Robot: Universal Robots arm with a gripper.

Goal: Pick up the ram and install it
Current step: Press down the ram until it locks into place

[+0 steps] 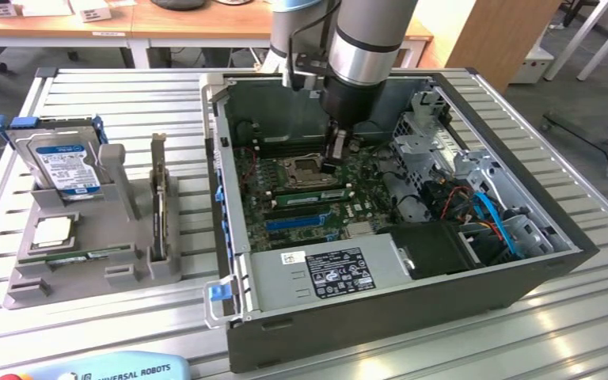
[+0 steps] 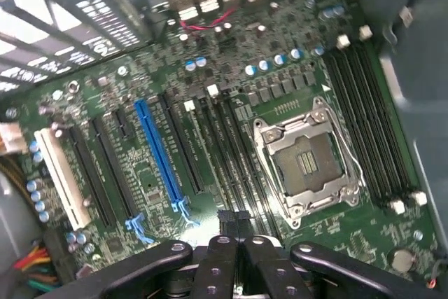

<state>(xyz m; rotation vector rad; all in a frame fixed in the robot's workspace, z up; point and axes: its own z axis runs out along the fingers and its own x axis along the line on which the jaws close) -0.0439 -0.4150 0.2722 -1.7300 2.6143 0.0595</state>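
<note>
**Gripper inside the computer case, ram on the tray**

Looking over my feeds, I see the arm reaching down into the open computer case, which sits right of centre in the exterior view. The gripper hangs low over the green motherboard, just beside the empty processor socket on the exterior view's right of it. From the wrist camera I see the gripper over the near ends of the black memory slots that run alongside the socket. A blue slot and a white slot lie further off on the same board. The gripper is closed on nothing; a small dark block shows just past its tip, and I cannot make out what it is.

The ram I can pick out lies flat in the grey tray at the lower left of the exterior view, well apart from the gripper and outside the case. On the same tray a hard drive stands tilted at the back, a square silver chip rests just behind the ram, and a dark expansion card stands upright on the tray's side nearest the case. Both tray and case rest on a slatted metal table.
</note>
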